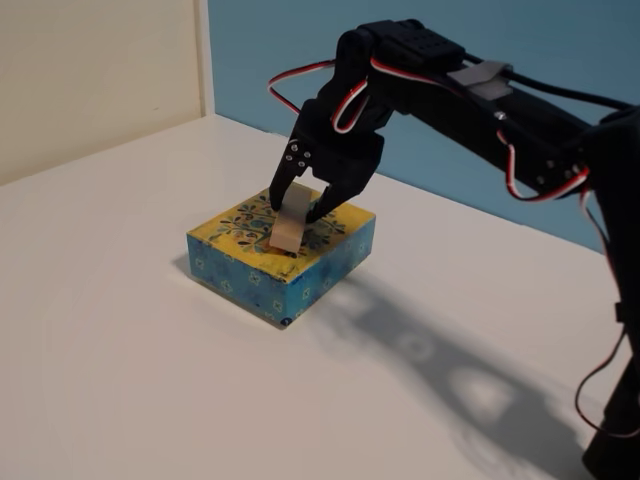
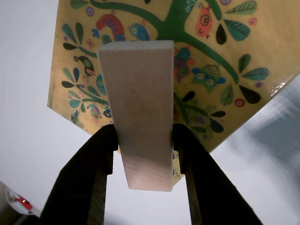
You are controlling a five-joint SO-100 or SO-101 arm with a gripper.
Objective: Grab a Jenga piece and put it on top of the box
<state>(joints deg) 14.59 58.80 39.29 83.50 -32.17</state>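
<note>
- The block [image 1: 288, 228] lies nearly flat, tilted a little, over the middle of the box [image 1: 282, 258]; in the fixed view its lower end is at the lid, though whether it truly touches cannot be told.
- In the wrist view the block [image 2: 140, 112] runs lengthwise up the picture, its far end over the tree pattern on the lid [image 2: 234, 56].
- The hand [image 1: 296, 208] is closed on the block, one black finger [image 2: 89, 173] pressed to each long side, gripping it near the upper end.
- The box is squarish and flat, with a yellow lid showing a green tree, leaves and birds, and blue patterned sides; it sits flat on the white counter [image 1: 120, 330].
- The black arm [image 1: 470, 110] reaches in from the right of the fixed view, with red and white wires looping along it.
- Its shadow falls on the counter to the right of the box.
- A blue wall [image 1: 300, 40] stands behind.
</note>
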